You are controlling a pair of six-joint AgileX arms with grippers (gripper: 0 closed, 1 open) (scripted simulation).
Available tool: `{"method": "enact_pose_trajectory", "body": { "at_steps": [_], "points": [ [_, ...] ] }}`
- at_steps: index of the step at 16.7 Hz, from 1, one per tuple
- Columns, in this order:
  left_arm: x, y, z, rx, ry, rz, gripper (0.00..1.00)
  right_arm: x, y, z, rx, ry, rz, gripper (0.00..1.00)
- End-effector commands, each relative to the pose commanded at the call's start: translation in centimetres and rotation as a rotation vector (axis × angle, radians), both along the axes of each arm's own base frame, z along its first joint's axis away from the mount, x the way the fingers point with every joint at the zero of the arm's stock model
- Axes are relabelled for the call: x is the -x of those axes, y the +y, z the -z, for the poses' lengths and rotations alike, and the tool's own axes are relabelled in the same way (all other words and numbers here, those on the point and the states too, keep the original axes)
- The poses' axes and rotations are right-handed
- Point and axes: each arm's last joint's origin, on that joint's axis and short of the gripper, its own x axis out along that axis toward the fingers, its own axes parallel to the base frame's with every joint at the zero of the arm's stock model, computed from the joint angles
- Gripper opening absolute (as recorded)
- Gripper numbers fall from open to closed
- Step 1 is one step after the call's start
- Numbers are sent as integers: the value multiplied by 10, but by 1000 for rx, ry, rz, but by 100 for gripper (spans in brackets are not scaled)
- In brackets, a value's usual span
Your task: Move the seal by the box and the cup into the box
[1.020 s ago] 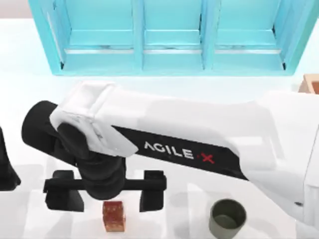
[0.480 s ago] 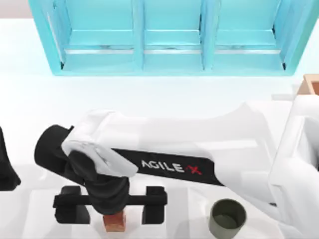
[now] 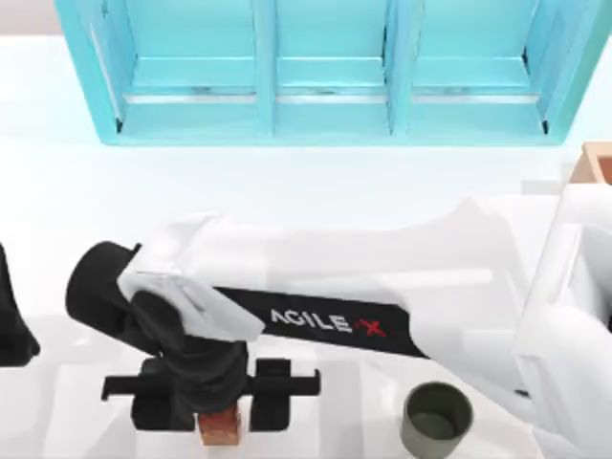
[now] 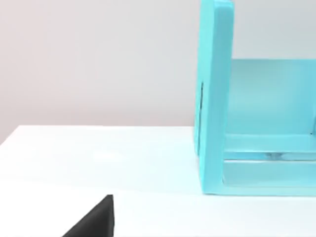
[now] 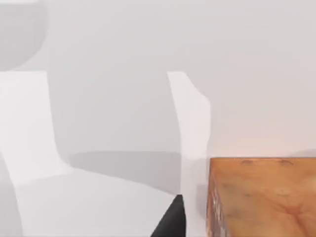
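Left arm parked at 9 o'clock edge of the top view, idle, a dark bit of it at the frame border; its fingers can't be told. Turquoise cabinet (image 3: 325, 72) along 12 o'clock.

Right gripper (image 3: 211, 406) at about 7 o'clock, down over the seal (image 3: 219, 428). Change: half a second ago the fingers stood well apart either side of the seal, now they've drawn in narrow and sit close to its two sides, so they look to be closing on it. A second ago the gripper was higher and the seal was fully visible. Reads as grasp being made; lift and carry come next.

Cup (image 3: 436, 419) at 5 o'clock, upright, untouched. Box (image 3: 595, 159) at 3 o'clock edge, well apart from the seal, so a long carry across
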Motion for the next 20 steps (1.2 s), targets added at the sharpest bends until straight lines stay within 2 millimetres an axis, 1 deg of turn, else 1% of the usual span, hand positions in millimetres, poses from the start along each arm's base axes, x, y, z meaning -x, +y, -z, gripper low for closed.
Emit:
{"method": "enact_pose_trajectory", "body": {
  "at_steps": [5,6,15,17,20],
  "points": [
    [0,0,0,0,0,0,100,0,0,0,0,0,0,2],
    [0,0,0,0,0,0,100,0,0,0,0,0,0,0],
    [0,0,0,0,0,0,100,-1,-1,-1,-1,-1,2,0],
    [0,0,0,0,0,0,100,-1,-8,-11,2,-1,-3,0],
    [0,0,0,0,0,0,100,-5,-31,-39,-7,-5,-2,0]
  ]
}}
